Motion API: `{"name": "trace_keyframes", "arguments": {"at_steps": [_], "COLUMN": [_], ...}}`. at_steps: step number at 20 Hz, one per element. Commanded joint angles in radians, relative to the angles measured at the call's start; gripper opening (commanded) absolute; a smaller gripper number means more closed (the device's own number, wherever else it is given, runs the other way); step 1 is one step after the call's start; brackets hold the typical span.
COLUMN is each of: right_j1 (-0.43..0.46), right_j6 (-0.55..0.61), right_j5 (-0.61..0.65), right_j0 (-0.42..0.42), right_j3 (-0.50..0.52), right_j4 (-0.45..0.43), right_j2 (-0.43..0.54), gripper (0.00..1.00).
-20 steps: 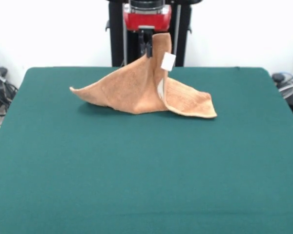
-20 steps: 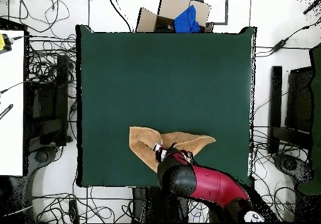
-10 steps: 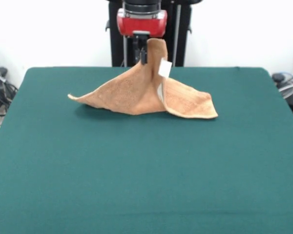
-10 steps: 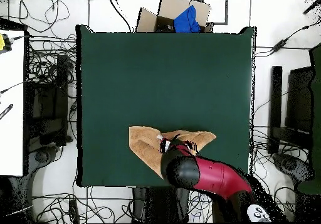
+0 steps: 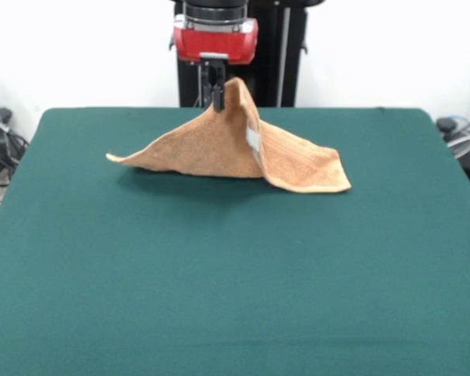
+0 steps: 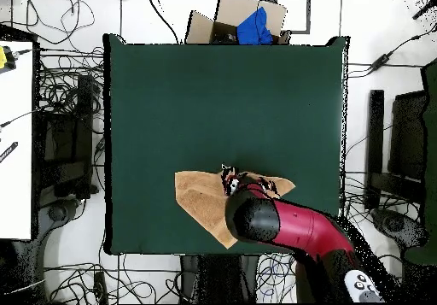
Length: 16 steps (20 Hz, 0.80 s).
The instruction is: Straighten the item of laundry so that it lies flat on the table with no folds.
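The peach-orange towel stands like a tent on the green table, near the robot's side. Its peak is lifted and its two lower corners rest on the cloth at left and right. A white tag shows on its right slope. My gripper is shut on the towel's peak under the red wrist. In the overhead view the towel lies near the table's bottom edge, partly hidden by the red arm, and the gripper shows only in part.
A cardboard box with a blue thing sits beyond the table's top edge in the overhead view. Cables and dark equipment lie on the floor on both sides. A white desk is at the left.
My gripper has moved left in the front view and slightly lower, carrying the towel's peak with it. The tag has swung from the top flap down onto the right slope.
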Motion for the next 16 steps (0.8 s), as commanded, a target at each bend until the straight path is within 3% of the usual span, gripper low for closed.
{"name": "trace_keyframes", "arguments": {"at_steps": [1,16], "right_j1": [0.029,0.233], "right_j6": [0.042,0.001], "right_j5": [0.072,-0.008], "right_j0": [-0.004,-0.028], "right_j3": [-0.11,-0.283], "right_j4": [0.003,-0.064], "right_j2": [0.102,0.161], "gripper": [0.0,0.0]}}
